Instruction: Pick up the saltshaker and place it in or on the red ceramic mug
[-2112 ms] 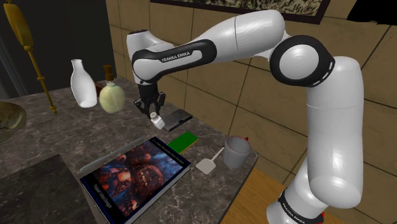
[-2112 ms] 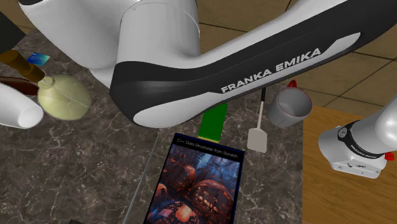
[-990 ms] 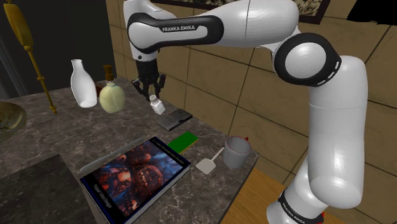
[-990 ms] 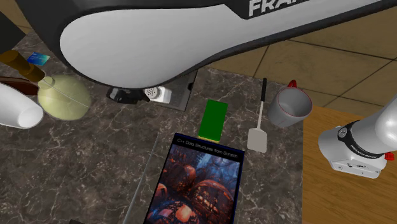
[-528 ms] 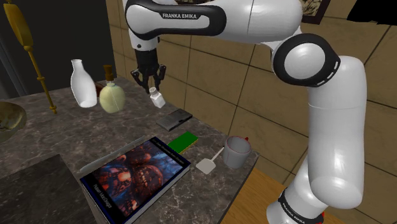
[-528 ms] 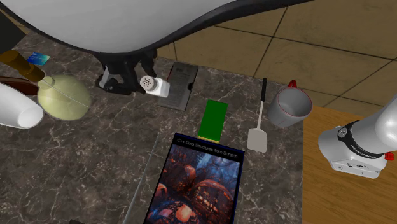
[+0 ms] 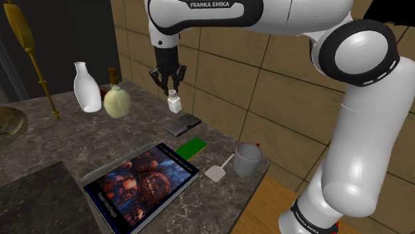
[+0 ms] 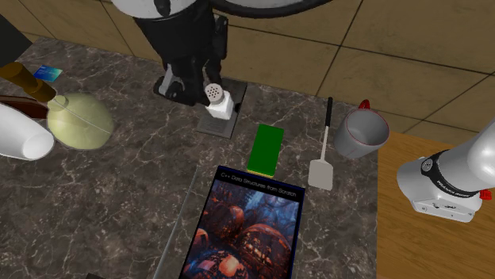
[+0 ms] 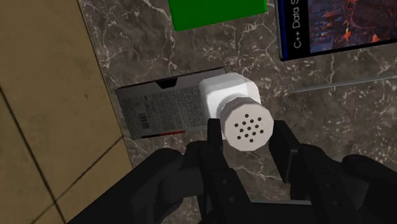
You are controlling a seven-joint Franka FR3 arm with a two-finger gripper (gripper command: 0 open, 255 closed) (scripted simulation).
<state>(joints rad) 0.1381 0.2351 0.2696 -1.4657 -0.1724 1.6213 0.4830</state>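
Both fingers (image 9: 284,147) of the gripper (image 7: 171,92) clasped the white saltshaker (image 7: 173,102) above the marble counter (image 7: 66,139), so the carry seemed under way, next needing travel to the grey mug (image 7: 247,158), well apart from the gripper.

The counter (image 7: 66,139) looks like veined stone, the saltshaker (image 7: 173,103) matt

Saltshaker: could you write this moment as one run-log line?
phase: lift | end effector: shut on white square saltshaker, clear of dark veined counter | grey mug with red handle: apart | placed: no

tool (image 7: 171,92) clasping white saltshaker (image 7: 174,103) above marble counter (image 7: 80,139), grey mug (image 7: 247,158) well apart
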